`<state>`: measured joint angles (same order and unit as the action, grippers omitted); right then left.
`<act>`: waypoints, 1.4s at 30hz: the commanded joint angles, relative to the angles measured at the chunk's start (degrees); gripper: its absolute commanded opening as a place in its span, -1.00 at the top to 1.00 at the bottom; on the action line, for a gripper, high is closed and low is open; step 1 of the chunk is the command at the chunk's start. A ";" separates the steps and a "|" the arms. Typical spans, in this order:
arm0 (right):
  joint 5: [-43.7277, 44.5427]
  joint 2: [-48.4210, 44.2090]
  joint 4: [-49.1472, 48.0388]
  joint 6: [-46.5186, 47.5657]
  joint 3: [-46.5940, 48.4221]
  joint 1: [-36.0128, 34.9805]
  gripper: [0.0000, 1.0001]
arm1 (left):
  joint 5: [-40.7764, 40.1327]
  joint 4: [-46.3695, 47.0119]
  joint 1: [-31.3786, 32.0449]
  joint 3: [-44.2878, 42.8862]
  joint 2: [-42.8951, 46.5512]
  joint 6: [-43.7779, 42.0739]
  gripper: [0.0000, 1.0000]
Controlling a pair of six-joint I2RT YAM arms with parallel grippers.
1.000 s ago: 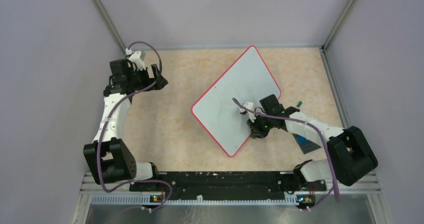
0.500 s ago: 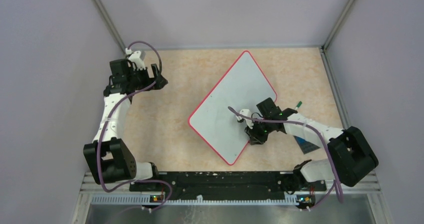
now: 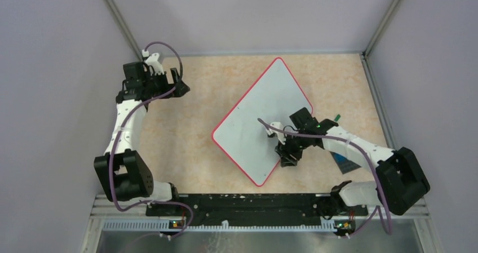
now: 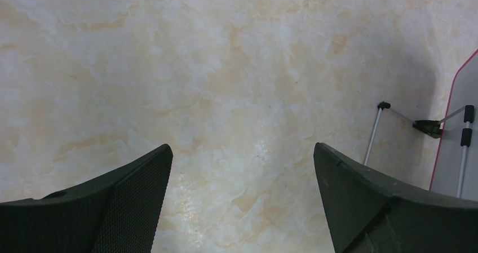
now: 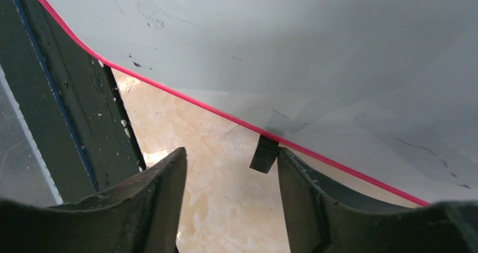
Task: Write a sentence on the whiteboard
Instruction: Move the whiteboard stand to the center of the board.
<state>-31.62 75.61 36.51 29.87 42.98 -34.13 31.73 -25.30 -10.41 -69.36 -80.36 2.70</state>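
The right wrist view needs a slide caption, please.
Open right claw at the whiteboard's red-rimmed edge, beside its black foot.

I see the red-rimmed whiteboard [image 3: 256, 115] turned diamond-wise on the worktop [image 3: 197, 95], with faint dark specks on its white face.

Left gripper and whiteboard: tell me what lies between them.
Nothing but bare table between the left gripper and the whiteboard, as the top view shows.
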 commanded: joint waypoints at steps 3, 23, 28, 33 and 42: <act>6.18 -6.13 -2.91 1.97 -2.14 -0.65 0.17 | 3.22 -0.74 -0.22 -3.60 -0.15 -1.02 -0.97; 6.93 -0.46 -11.96 3.25 -5.15 -4.07 0.54 | 2.52 -0.82 -0.21 -4.27 0.03 0.29 -0.98; 6.16 1.17 -14.22 1.92 -3.98 -5.37 0.57 | 2.03 -1.13 -0.22 -4.43 0.37 0.10 -0.98; 3.84 1.27 -16.18 0.48 -3.24 -6.35 0.59 | 2.57 -1.16 -0.22 -4.79 0.17 0.45 -0.97; 1.30 2.13 -13.66 0.10 -0.48 -7.27 0.35 | 2.84 -1.73 -0.22 -6.03 -0.74 0.68 -0.97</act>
<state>-26.39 78.43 24.47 29.76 38.35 -40.47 33.65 -27.55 -10.41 -72.99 -80.90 3.11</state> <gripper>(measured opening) 0.298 0.987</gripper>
